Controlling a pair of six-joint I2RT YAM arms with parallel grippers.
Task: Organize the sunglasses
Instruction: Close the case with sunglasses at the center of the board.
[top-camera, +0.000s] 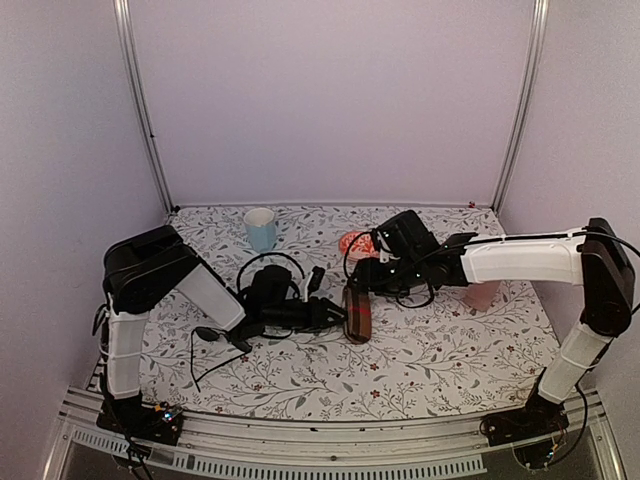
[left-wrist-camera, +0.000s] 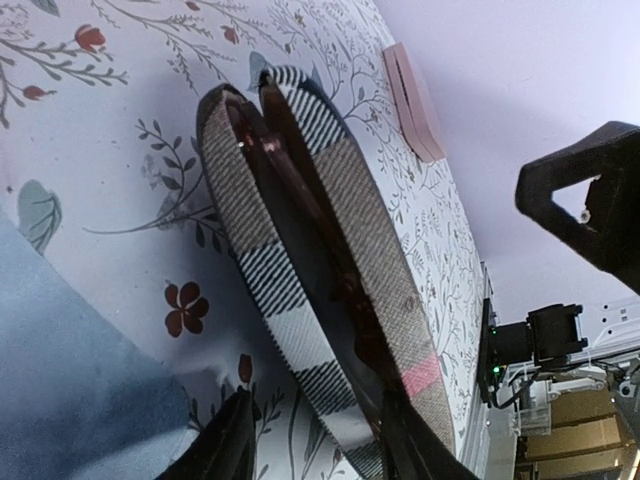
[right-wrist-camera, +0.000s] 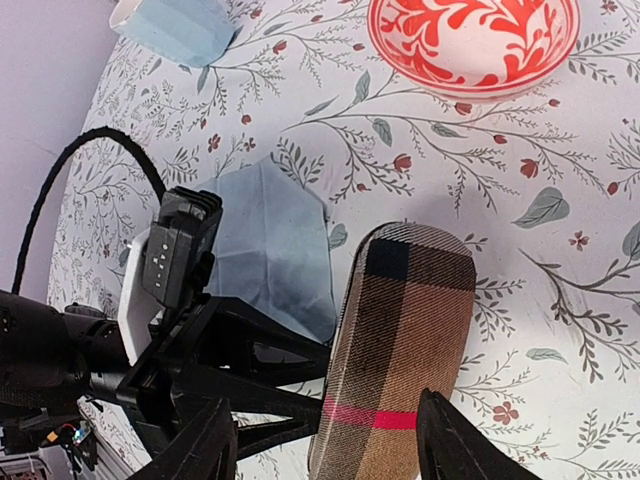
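The black sunglasses (top-camera: 209, 335) lie on the table beside the left forearm, well left of the brown plaid case (top-camera: 357, 314). Their front runs roughly left to right, and the thin arms point toward the near edge. The left gripper (left-wrist-camera: 318, 412) and right gripper (right-wrist-camera: 325, 400) each have their fingers spread apart, the left gripper's at the left side of the case and the right gripper's on either side of it.

Plaid case (right-wrist-camera: 400, 340), lower end off-frame.
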